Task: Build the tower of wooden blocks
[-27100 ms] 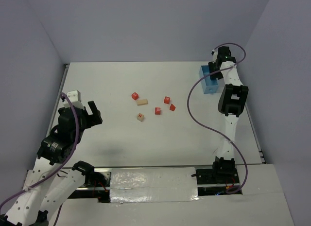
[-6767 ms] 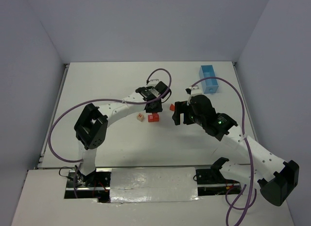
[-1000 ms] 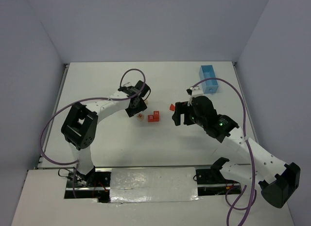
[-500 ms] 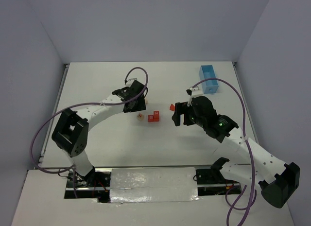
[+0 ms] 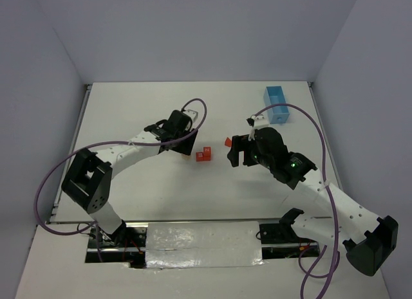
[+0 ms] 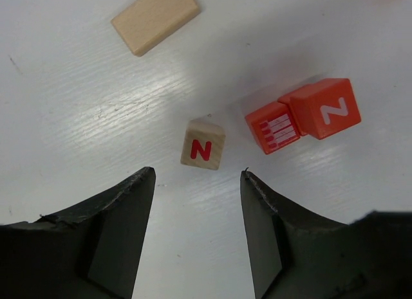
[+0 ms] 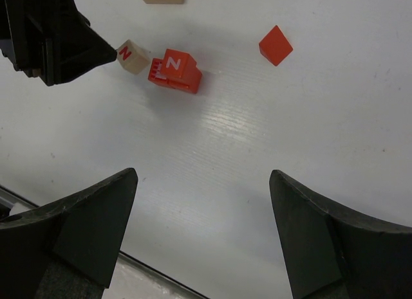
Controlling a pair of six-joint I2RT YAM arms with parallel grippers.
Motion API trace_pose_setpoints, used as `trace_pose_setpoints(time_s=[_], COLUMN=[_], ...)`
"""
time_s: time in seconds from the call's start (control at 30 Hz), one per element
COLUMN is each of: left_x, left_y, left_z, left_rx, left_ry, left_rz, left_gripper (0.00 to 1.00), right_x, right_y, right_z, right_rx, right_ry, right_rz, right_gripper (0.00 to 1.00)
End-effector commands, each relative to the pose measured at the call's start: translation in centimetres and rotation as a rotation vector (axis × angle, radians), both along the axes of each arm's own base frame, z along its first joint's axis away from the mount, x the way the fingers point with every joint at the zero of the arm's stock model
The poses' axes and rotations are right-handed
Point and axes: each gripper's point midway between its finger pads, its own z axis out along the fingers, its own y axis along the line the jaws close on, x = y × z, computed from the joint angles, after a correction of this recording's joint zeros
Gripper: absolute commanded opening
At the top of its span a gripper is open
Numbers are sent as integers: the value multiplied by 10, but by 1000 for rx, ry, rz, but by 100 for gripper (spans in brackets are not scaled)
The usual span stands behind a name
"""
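Near the middle of the counter (image 5: 161, 202): three red cubes, touching, one stacked on another.
- Z cube (image 6: 324, 108), white letter facing up. Lined cube (image 6: 273, 126), white-striped face up.
- In the left wrist view the group runs on a slant, with the lined cube lower left and the Z cube upper right. The Z cube rests on the third red cube.
- N cube (image 6: 203, 144), pale tan, red letter up. It is turned slightly off square and sits just beside the lined cube, apart from it.
- Tan plank (image 6: 155, 12) lies flat farther from the camera. Its long axis is diagonal in that view, from low left to high right. It is well apart from the cubes.
- Roof block (image 7: 275, 45), red, lies alone to the right of the group, a sloped face up.

Left claw (image 6: 198, 177): fingers spread with nothing between them. The N cube lies just beyond the tips, in line with the gap and untouched.
Right claw (image 7: 203, 177): spread wide and holding nothing. It hangs over bare counter on the near-right side of the red group.
Blue tray (image 5: 277, 103) is at the far right of the counter.

Against half a second ago, top view: the left claw has slid right, and its body now hides the N cube, which showed then just left of the red group. The red group, roof block and right arm are unchanged.
Long before, the cubes lay scattered, and the right claw was over at the tray.
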Motion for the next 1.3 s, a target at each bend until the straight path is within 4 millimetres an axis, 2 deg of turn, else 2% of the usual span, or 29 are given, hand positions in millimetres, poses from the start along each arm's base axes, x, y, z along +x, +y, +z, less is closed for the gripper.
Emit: trace_pose_setpoints(time_s=[0.0,0.1,0.17,0.2,0.23,0.27,0.3,0.33,0.4,0.47,0.5,0.63,0.77,0.9,1.17,1.27], left_x=[8,11,12,18,22,13,17,16,-1,-8,-17,-19,-14,-9,12,12], left_y=[-18,-15,-2,-1,9,16,19,26,36,34,37,20,9,8,4,5], left_z=[9,8,-1,4,4,-8,-1,-5,-5,-4,-4,5,1,-10,-20,-27], left_rx=[-50,-41,7,12,45,61,56,39,35,-37,-26,-108,-160,-171,-204,-207], left_ry=[-39,-38,-1,-3,-6,68,71,80,139,169,192,187,203,201,139,149], left_rz=[-94,-54,56,104,188,295,371,546,711,912,958,1090,1136,1188,1140,1144], left_gripper=[68,69,69,69,69,69,70,70,69,68,67,65,61,59,58,58], right_x=[3,3,3,4,4,5,5,5,5,6,6,5,5,6,4,4], right_y=[4,4,3,3,4,3,3,3,2,3,3,3,3,3,5,5], right_z=[10,10,9,9,9,8,8,7,7,6,6,4,3,4,5,6], right_rx=[31,33,29,28,28,26,26,23,21,20,19,17,16,19,28,29], right_ry=[-41,-42,-41,-41,-40,-41,-41,-38,-36,-34,-35,-29,-30,-31,-34,-37], right_rz=[10,9,9,8,8,5,3,2,-1,-1,-2,0,0,1,12,13], right_gripper=[91,91,91,91,91,91,91,91,91,91,91,91,91,91,91,91])
